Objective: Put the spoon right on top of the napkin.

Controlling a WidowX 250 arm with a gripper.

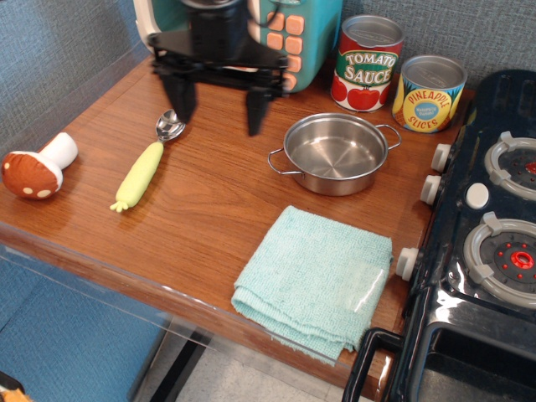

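The spoon [146,162] lies on the wooden table at the left, its shiny metal bowl toward the back and its yellow-green handle toward the front. The napkin [316,279], a folded light teal cloth, lies near the table's front edge at the right. My gripper [219,107] is open and empty, fingers pointing down, hovering above the table just right of the spoon's bowl. Its left finger [186,100] is close to the spoon's bowl.
A steel pot [335,154] stands behind the napkin. Tomato sauce [366,63] and pineapple [428,93] cans stand at the back. A mushroom toy [36,167] lies far left. A toy stove [494,234] fills the right side; a toy microwave [289,33] sits behind the gripper.
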